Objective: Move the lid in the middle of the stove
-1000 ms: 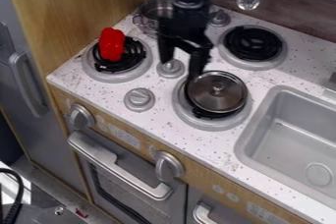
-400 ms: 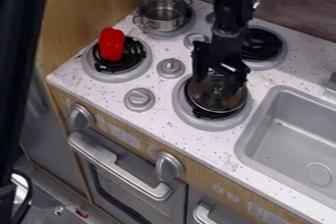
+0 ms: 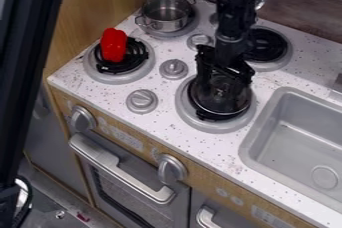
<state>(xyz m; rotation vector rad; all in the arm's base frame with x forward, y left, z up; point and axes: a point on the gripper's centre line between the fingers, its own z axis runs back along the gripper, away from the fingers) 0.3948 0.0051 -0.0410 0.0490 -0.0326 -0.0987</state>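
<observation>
The black gripper [image 3: 222, 88] hangs low over the front right burner, at the back half of the round glass lid. Its fingers stand apart, open, around the area of the lid's knob, which they and their shadow hide. The lid [image 3: 220, 108] with its metal rim lies on that burner's black coil; its front edge shows below the gripper. The stove top [image 3: 163, 92] is white and speckled, with burners and grey knobs.
A red pepper [image 3: 113, 45] sits on the front left burner and a metal pot [image 3: 165, 14] on the back left one. The back right burner [image 3: 266, 45] is partly behind the arm. A grey sink [image 3: 248, 144] lies to the right.
The gripper has moved right from between the burners to above the lid, then lowered over it. The pot has come into clear sight, and a dark arm part has entered at the left edge.
</observation>
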